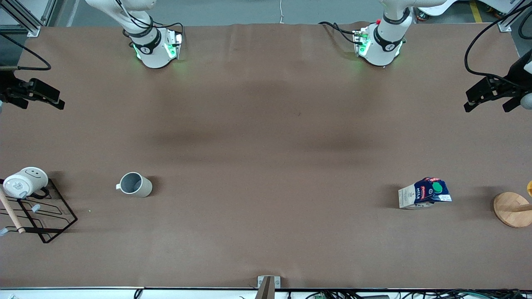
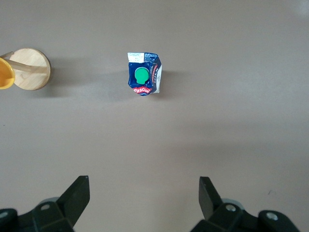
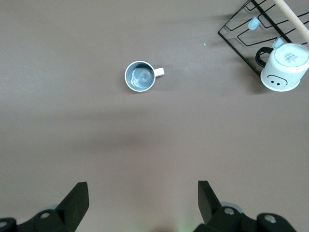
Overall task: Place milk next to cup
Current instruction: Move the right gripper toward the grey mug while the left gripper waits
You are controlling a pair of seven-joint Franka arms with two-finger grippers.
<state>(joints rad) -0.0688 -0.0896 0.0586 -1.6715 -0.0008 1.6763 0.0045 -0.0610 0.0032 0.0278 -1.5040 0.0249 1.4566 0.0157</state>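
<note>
The milk (image 1: 426, 193), a dark blue and white carton with a green cap, stands on the table toward the left arm's end. It also shows in the left wrist view (image 2: 143, 74). The cup (image 1: 135, 185), a plain grey-beige mug with a grey inside, stands upright toward the right arm's end and shows in the right wrist view (image 3: 140, 76). My left gripper (image 1: 487, 109) (image 2: 144, 193) is open and empty, high over the left arm's end of the table. My right gripper (image 1: 43, 104) (image 3: 143, 193) is open and empty, high over the right arm's end.
A white smiley mug (image 1: 25, 181) lies on a black wire rack (image 1: 50, 224) with a wooden rod, beside the cup at the table's end. A round wooden stand base (image 1: 513, 209) with a yellow thing (image 2: 5, 73) stands beside the milk at the table's end.
</note>
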